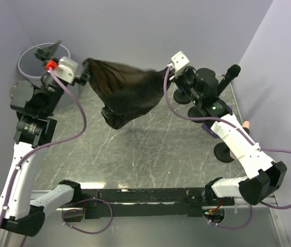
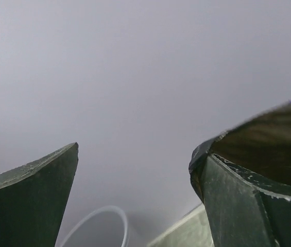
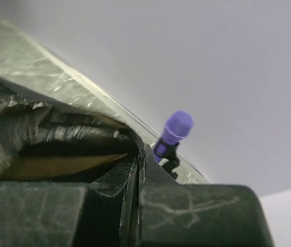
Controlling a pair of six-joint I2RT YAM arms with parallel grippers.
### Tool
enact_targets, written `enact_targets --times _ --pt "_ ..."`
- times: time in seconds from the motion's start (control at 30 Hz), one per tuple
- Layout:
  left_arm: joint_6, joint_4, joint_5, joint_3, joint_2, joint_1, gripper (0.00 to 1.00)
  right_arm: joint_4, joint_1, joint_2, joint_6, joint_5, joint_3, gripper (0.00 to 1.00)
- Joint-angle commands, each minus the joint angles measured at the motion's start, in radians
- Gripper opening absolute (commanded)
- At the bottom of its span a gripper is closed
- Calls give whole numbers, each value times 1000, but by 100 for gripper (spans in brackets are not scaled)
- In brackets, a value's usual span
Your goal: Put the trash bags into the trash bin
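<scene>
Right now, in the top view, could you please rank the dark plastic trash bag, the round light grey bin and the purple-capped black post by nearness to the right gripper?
1. Dark plastic trash bag, pinched in the right gripper.
2. Purple-capped black post, far right corner.
3. Round light grey bin, far left.

There was one dark trash bag (image 1: 127, 92), one light grey trash bin (image 1: 31, 62) and one purple-tipped rod (image 3: 177, 127). The black round-footed stands (image 1: 223, 153) numbered at least three, since clutter partly hid them.
</scene>
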Motion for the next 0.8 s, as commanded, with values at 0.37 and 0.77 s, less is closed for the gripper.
enact_targets --times 0.37,0.77 --pt "-987 -272 1048 621 434 235 99 -124 -128 155 208 61 247 0" --pt "-99 -656 90 601 594 378 96 -150 -134 142 268 -15 244 0"
